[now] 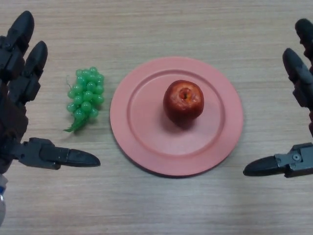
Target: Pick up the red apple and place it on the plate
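A red apple [183, 101] stands upright on a round pink plate [142, 137] at the middle of the wooden table, a little right of the plate's centre. My left hand [17, 88] is at the left edge, open, with straight fingers and thumb pointing right, apart from the plate and holding nothing. My right hand [301, 83] is at the right edge, open, thumb pointing left toward the plate, holding nothing.
A bunch of green grapes [85, 97] lies on the table between my left hand and the plate's left rim. Bare wooden tabletop [161, 210] lies in front of the plate.
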Controlling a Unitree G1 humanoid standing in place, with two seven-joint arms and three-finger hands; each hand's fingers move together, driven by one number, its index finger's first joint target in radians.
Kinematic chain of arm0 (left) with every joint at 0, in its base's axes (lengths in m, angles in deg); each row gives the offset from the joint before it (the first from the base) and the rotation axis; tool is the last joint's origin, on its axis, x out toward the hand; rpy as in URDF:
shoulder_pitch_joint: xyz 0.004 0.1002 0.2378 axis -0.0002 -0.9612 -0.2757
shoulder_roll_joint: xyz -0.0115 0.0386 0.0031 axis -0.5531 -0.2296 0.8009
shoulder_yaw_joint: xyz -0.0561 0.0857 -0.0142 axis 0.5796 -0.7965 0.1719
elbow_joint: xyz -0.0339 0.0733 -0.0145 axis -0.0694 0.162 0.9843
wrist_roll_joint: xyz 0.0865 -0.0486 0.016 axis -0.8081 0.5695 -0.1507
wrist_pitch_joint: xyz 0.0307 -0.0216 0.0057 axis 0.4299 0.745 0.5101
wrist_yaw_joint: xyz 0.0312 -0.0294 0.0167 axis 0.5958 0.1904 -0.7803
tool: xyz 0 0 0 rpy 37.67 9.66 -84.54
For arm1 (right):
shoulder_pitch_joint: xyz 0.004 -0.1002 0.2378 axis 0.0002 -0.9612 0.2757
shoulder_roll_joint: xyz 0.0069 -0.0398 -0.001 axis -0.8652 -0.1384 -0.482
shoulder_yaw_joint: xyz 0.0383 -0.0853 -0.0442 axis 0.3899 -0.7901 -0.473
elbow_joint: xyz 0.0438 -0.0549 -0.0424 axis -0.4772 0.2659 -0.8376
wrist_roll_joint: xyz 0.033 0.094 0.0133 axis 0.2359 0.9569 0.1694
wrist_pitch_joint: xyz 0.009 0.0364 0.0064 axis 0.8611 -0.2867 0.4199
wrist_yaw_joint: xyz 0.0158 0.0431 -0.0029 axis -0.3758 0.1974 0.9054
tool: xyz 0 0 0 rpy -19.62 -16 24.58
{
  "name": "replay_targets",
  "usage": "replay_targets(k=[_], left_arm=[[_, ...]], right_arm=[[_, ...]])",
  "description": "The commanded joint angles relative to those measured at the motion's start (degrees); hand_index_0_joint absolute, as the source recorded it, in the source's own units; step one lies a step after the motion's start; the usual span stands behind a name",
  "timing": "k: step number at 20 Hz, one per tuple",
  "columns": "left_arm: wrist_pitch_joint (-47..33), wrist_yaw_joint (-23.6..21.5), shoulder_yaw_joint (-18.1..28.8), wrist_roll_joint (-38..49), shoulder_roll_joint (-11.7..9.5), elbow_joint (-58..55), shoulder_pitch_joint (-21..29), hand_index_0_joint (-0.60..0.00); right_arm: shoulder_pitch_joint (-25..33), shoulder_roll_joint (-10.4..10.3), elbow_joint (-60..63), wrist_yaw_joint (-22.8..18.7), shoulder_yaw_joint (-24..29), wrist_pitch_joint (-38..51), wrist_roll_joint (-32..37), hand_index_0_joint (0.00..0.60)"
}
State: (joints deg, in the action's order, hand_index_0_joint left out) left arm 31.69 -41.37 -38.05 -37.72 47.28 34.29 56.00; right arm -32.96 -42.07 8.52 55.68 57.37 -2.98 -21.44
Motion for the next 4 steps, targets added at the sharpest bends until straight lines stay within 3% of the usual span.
replay_targets(k=[1,4], left_arm=[[-8.1,-0.4,2.3,-2.3,-2.3,-2.3,1.7,0.000],[-8.4,-0.1,1.5,-2.7,-1.9,-2.5,1.4,0.000]], right_arm=[[0.1,0.5,-5.2,0.2,4.0,7.6,3.0,0.000],[-0.6,0.3,-6.2,0.2,4.3,7.6,2.7,0.000]])
